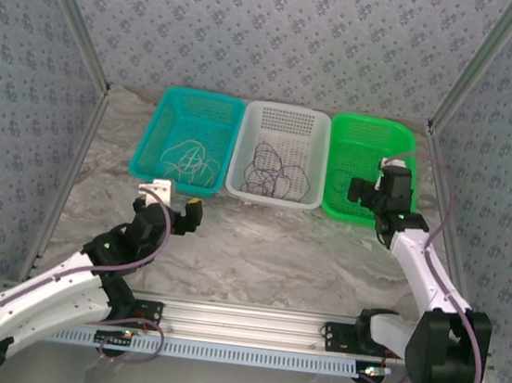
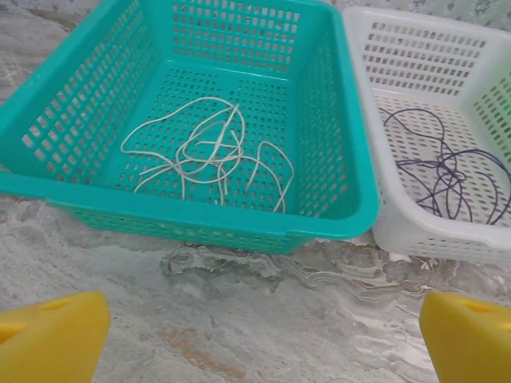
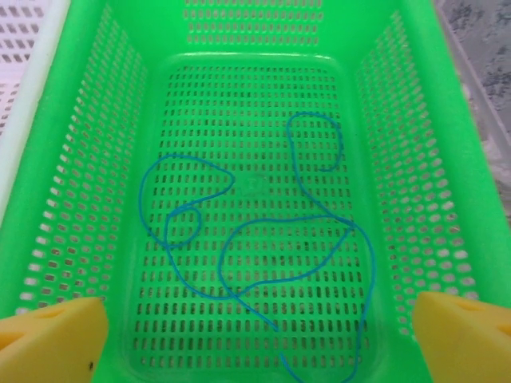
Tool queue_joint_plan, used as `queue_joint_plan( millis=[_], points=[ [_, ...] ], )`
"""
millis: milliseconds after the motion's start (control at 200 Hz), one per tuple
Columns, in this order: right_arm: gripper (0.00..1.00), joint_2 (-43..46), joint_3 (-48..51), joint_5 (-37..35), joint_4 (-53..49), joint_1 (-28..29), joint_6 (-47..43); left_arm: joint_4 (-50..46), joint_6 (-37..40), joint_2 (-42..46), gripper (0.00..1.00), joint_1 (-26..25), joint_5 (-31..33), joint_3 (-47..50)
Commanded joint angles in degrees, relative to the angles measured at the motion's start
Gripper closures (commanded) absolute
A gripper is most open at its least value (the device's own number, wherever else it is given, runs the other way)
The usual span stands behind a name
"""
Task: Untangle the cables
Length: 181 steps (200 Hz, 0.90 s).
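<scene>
My right pincer (image 3: 255, 343) hangs open over the green basket (image 3: 415, 159), with the blue cable (image 3: 231, 295) just beneath it. The cable's loops cross, so pinching two strands together could tighten a knot.

Overhead, 2 wrist close-ups, white basket (image 1: 289, 114) shared

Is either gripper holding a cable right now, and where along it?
Nothing is held. The left gripper is open over bare table before the teal basket; the right gripper is open above the blue cable lying in the green basket.
</scene>
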<state>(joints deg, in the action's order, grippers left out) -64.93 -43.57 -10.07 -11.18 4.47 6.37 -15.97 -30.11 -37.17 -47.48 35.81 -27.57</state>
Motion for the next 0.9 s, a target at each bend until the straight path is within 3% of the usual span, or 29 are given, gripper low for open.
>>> queue_joint_plan(
  millis=[0,140,310,420,705,899],
  points=[
    [0.0,0.89,-0.06,6.97,3.25,-2.61,0.39,-1.96,-0.73,0.58,0.01,1.72,-0.45,-2.68],
    [0.0,-0.16,-0.94,6.75,0.62,-4.14,1.19,-3.2,0.05,2.19,0.01,4.97,0.19,-2.66],
    [0.0,5.26,12.92,-0.33,18.28,-4.22,-0.57,-3.04,6.44,4.66,0.01,8.8,1.91,-2.3],
    [0.0,4.95,22.38,-2.78,31.92,-3.97,-0.73,3.95,9.84,3.94,0.0,10.46,-1.82,0.0],
    [0.04,-7.86,26.74,-8.25,53.43,-2.6,-3.33,7.78,16.99,-0.78,0.0,13.78,-0.3,0.2],
    [0.09,-16.83,22.72,-8.24,56.87,1.24,-10.3,14.85,20.57,-0.57,0.01,17.98,-1.51,3.35]
  ],
)
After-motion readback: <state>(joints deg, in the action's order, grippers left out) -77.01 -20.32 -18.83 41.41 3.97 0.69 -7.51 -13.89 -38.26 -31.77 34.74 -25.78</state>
